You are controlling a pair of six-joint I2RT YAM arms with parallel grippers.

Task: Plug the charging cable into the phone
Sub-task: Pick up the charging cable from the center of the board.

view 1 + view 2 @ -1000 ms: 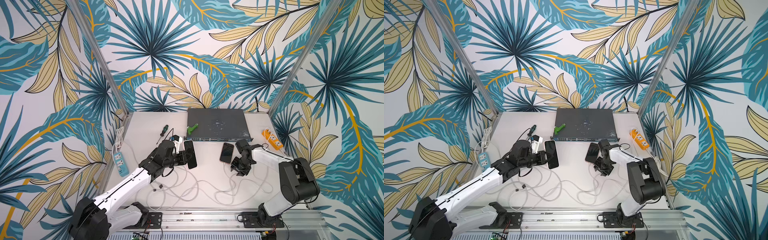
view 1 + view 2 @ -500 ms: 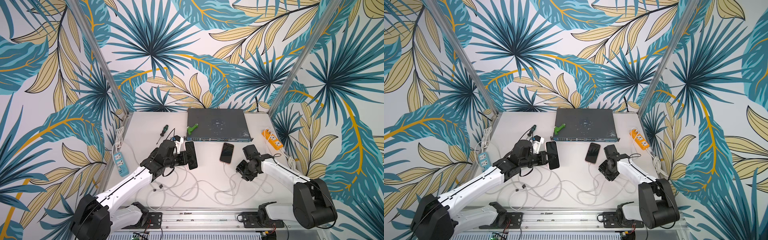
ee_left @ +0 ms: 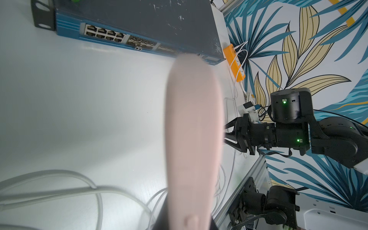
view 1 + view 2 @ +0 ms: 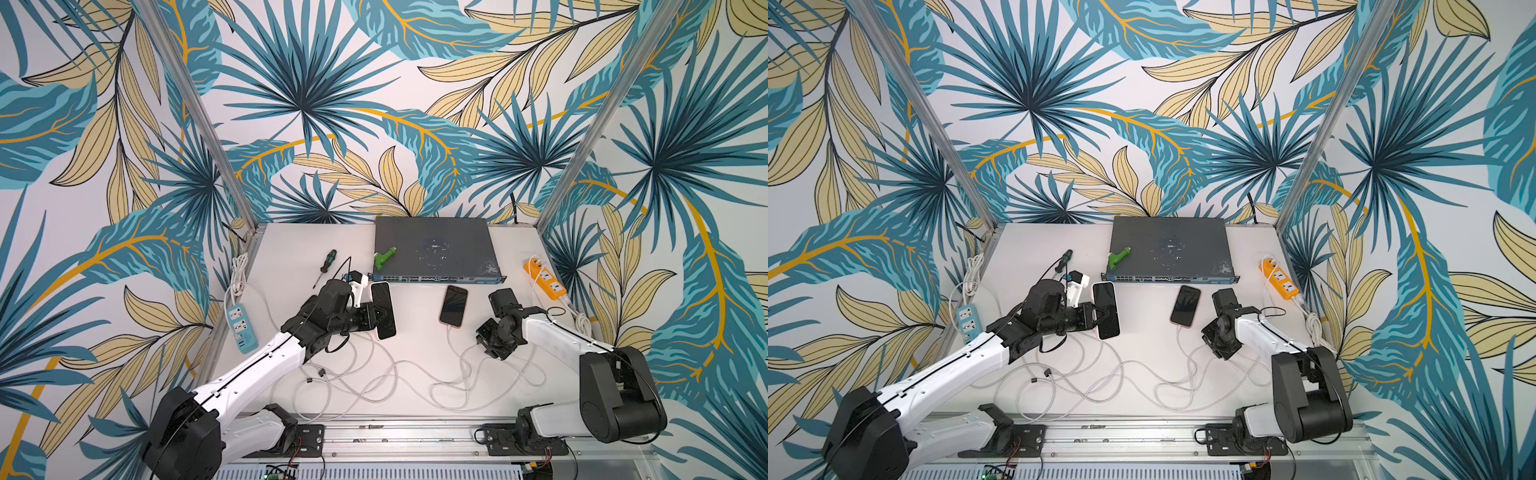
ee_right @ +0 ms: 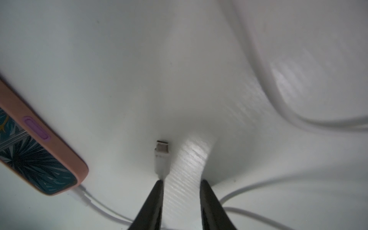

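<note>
on the left, the left claw [image 4: 374, 319] squeezes a pink phone [image 4: 383, 309] tight. next, another phone [image 4: 454, 305] lies flat with a cord [image 5: 85, 197] in it. on the right, the right claw [image 5: 181, 181] has its fingers a little apart, holding nothing; the charging cable plug [image 5: 162, 157] sits just by one finger.

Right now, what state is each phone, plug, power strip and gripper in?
left gripper, shut on the held phone
held phone, clamped by its edge, screen dark
right gripper, open, nothing between the jaws
loose plug, unplugged, lying at one fingertip
table phone, flat, screen dark, white cable plugged in
orange power strip, in use at its far end
</note>
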